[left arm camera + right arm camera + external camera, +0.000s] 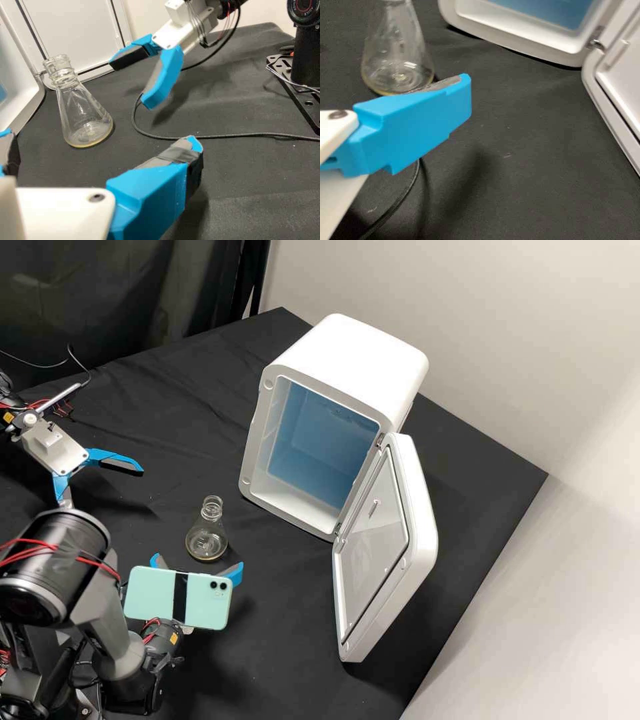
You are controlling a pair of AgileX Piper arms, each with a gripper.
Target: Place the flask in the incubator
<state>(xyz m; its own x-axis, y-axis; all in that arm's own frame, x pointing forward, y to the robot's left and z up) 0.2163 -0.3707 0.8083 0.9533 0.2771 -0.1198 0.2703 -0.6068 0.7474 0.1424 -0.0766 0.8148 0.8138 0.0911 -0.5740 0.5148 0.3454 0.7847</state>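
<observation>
Standing upright on the black bench [200, 393], the glass flask [207, 538] waits just in front of the white incubator [353, 367], whose door [390, 540] hangs wide open to one side. The right gripper [197, 565] is low and just beside the flask, its blue fingers [232, 571] spread wide with nothing in them. The left gripper [103, 487] is farther off, also spread wide and holding nothing. I think the grab comes next, and that is where things could go wrong. Glass is smooth, and the flask is fat at the bottom and thin at the top, so a finger that bumps it first could tip it over or push it away. A loose squeeze could let it slip and fall. On the way in, it could hit the incubator's rim or the door if carried too low.
</observation>
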